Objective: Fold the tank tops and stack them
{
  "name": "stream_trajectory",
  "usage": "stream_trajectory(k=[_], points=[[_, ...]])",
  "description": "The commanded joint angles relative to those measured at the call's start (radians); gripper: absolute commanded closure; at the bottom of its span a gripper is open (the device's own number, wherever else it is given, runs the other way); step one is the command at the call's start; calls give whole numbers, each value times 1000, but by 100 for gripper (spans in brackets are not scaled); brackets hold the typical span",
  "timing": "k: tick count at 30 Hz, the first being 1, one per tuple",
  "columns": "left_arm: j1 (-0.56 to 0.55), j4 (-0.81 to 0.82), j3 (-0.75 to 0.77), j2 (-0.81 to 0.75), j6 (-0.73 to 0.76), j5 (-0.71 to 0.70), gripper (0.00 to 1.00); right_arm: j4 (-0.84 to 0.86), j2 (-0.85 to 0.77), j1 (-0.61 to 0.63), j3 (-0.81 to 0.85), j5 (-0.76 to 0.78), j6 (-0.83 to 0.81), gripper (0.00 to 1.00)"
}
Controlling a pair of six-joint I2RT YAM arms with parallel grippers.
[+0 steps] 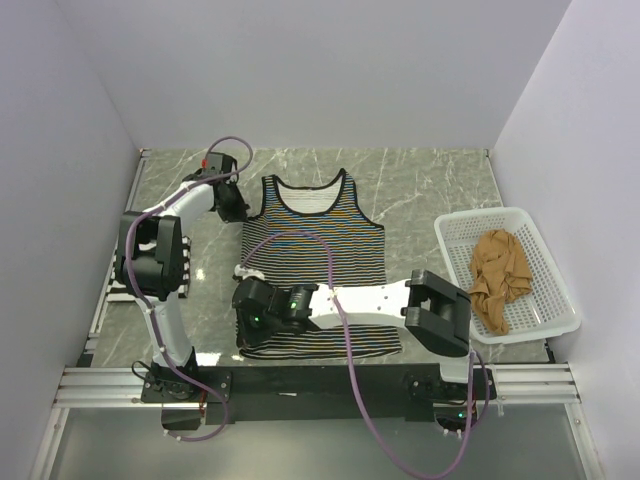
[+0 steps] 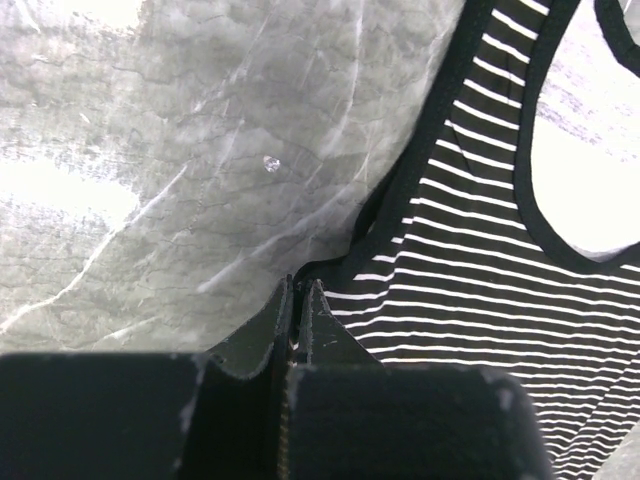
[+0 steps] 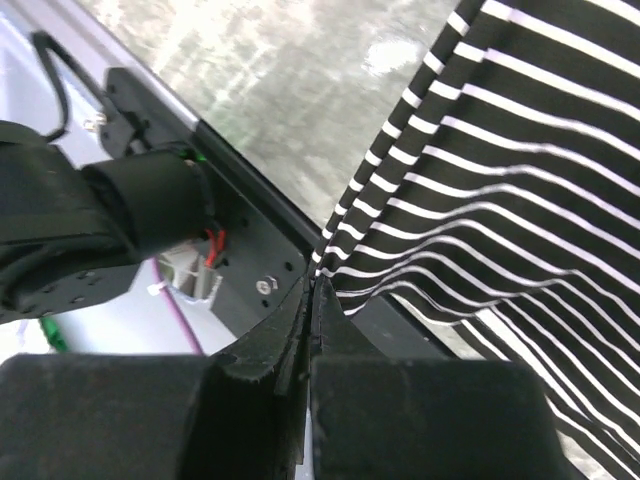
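Top view only: tan top [image 1: 503, 275] in basket [image 1: 478, 213]. Wrist views: striped top [image 2: 480, 300].

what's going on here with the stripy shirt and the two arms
Two robot arms are working on a striped tank top that is spread flat on the table. The left arm's fingers are shut on its black-trimmed edge by a shoulder strap. The right arm's fingers are shut on the hem corner on the same side, so a fold looks about to start. A tan top lies crumpled in the white basket. A folded striped top is in view at the left, partly hidden under the left arm.
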Motion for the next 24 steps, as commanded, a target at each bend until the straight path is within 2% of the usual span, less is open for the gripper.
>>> stream_trajectory(k=[1, 11, 24], points=[[-2, 49, 51, -35, -8, 6, 99, 60, -23, -8, 15, -83, 21, 100], [-56, 44, 96, -15, -28, 8, 99, 123, -180, -45, -164, -41, 36, 100], [-200, 52, 214, 91, -97, -22, 99, 261, -418, -77, -597, 37, 157, 100]])
